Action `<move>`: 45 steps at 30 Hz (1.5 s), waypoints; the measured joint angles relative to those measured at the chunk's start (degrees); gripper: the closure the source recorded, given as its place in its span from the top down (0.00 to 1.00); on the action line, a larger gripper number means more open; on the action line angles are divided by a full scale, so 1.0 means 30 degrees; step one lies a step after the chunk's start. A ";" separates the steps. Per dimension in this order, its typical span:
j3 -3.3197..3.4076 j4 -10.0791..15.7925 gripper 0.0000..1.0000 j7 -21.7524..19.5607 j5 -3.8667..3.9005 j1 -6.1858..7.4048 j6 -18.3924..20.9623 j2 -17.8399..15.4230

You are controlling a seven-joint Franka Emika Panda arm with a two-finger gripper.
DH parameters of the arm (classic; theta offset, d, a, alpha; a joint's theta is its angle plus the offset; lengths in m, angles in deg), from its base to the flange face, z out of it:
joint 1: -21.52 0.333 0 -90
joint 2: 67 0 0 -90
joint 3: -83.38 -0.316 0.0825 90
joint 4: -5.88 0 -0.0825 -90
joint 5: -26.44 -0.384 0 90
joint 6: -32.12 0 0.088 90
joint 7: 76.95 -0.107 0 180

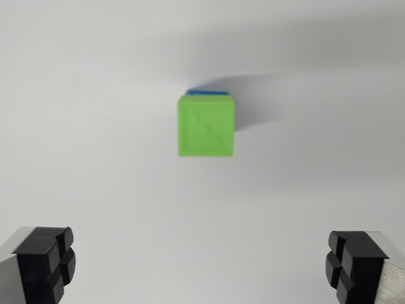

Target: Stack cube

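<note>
In the wrist view, we look straight down on a green cube (207, 125) sitting a little above the centre of the frame, its top face stamped with a shallow stepped relief. Along its upper edge we see a thin strip of a blue cube (206, 92), and the green one rests squarely on top of it, so that almost all of the blue one is hidden. The pair stands on a plain white counter (95, 95), and a soft grey shadow stretches from the stack toward the upper right of the frame. The picture is slightly blurred, and we cannot make out finer marks on either cube. At the bottom of the frame we find the gripper (202, 266), its two black-padded fingers (47, 263) spread wide, one in the lower left corner and the other in the lower right corner, each backed by a pale metal body at the frame's edge. Nothing lies between them but bare counter. The stack is well apart from both fingers, in the middle of the gap between them as seen from side to side and higher in the frame, and neither finger touches a cube.
</note>
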 joint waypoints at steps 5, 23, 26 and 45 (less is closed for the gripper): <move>0.0000 -0.0498 1.00 0.0009 -0.0008 0.0000 0.0782 -0.0274; 0.0000 -0.1691 1.00 0.0022 -0.0016 0.0000 0.2446 -0.0737; 0.0000 -0.1773 1.00 0.0023 -0.0018 0.0000 0.2549 -0.0752; 0.0001 -0.1795 1.00 0.0020 -0.0017 0.0000 0.2568 -0.0740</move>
